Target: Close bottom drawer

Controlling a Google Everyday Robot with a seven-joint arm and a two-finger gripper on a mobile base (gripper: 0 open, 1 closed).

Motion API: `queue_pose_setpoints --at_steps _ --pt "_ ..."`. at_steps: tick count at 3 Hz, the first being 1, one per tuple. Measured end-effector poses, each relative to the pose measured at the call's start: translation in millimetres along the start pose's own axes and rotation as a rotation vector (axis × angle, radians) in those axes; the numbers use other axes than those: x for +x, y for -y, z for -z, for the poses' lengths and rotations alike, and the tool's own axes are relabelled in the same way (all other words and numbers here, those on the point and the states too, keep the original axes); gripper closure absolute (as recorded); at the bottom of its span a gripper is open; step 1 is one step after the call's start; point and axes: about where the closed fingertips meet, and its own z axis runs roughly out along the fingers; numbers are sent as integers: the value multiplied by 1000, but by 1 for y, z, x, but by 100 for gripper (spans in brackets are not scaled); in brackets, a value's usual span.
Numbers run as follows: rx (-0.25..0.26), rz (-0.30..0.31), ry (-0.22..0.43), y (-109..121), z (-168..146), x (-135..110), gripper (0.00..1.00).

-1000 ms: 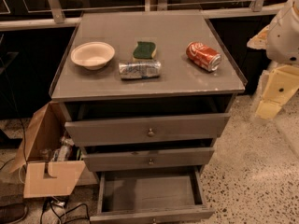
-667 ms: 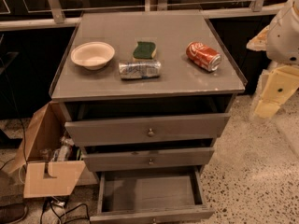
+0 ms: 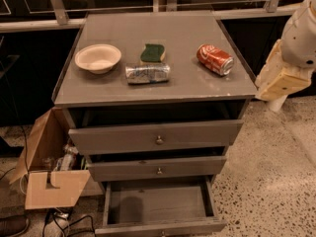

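Observation:
The grey cabinet (image 3: 155, 90) has three drawers, all pulled out to some degree. The bottom drawer (image 3: 160, 227) is pulled out the farthest, and its inside (image 3: 158, 204) shows empty. Its shallow grey front lies at the lower edge of the view, with the brass knob just showing. The middle drawer (image 3: 158, 168) and top drawer (image 3: 157, 137) stand slightly out. My cream-coloured arm with the gripper (image 3: 282, 80) hangs at the right, beside the cabinet's top right corner. It is well above the bottom drawer and apart from it.
On the cabinet top lie a white bowl (image 3: 98, 58), a green sponge (image 3: 152, 53), a crushed silver can (image 3: 147, 73) and a red soda can (image 3: 215, 59). An open cardboard box (image 3: 49, 172) with clutter stands on the floor at the left. Speckled floor (image 3: 266, 181) lies to the right.
My arm at the right has partly closed its gripper. The drawers and the things on the cabinet top have not moved.

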Motion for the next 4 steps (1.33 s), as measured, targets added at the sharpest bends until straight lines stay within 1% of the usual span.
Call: queue_pose_setpoints --at_steps 1,2,3,4 --pt "0 0 0 0 0 0 86" --pt "-3 5 5 -2 -2 0 100" --pt "-15 -10 -13 -19 -24 7 100" --pt "-36 -60 -49 -52 -74 15 100"
